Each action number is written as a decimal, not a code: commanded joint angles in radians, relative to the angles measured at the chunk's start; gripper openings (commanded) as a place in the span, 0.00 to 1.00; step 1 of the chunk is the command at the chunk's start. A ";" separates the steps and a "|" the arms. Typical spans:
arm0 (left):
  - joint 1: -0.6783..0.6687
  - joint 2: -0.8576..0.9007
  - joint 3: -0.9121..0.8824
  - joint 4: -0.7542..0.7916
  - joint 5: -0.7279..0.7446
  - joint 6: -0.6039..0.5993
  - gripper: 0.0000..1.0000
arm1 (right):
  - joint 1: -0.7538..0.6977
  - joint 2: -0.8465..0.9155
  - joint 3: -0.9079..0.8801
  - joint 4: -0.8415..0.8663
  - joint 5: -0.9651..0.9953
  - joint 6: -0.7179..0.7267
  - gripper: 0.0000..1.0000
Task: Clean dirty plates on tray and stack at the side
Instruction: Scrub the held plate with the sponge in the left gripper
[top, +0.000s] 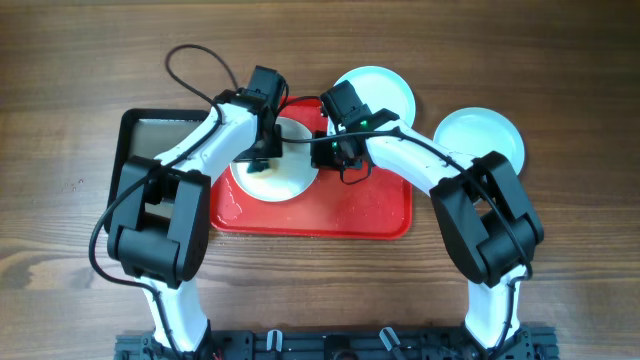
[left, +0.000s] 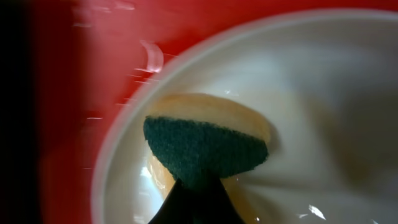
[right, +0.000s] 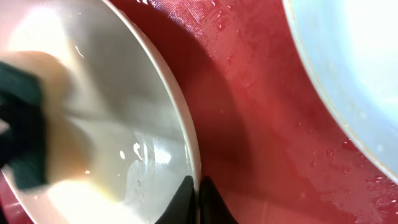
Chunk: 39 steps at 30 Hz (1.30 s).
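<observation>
Overhead, 1 round shallow white plate (top: 272, 180) lies on the large red plastic tray (top: 350, 215); 2 pale mint-blue plates (top: 385, 85) sit near its far-right corner. The white rim is pinched by the right gripper (right: 198, 198), and a yellow sponge (left: 205, 146) with green scouring face is clamped in the left gripper (left: 198, 202), pressed onto the plate. Small circular strokes and light pressure are advised, lest the rim be levered up.

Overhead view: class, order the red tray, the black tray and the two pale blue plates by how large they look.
1. red tray
2. black tray, likely; partly under the left arm
3. back blue plate and right blue plate: alike, not ranked
</observation>
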 joint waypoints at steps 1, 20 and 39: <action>0.019 0.036 -0.020 -0.060 -0.304 -0.206 0.04 | 0.006 0.021 0.016 -0.005 -0.028 -0.006 0.04; 0.005 0.036 -0.020 0.307 0.091 0.076 0.04 | 0.002 0.021 0.016 -0.013 -0.043 -0.007 0.04; -0.066 0.036 -0.020 0.043 0.628 0.475 0.04 | -0.003 0.021 0.016 -0.015 -0.047 -0.006 0.04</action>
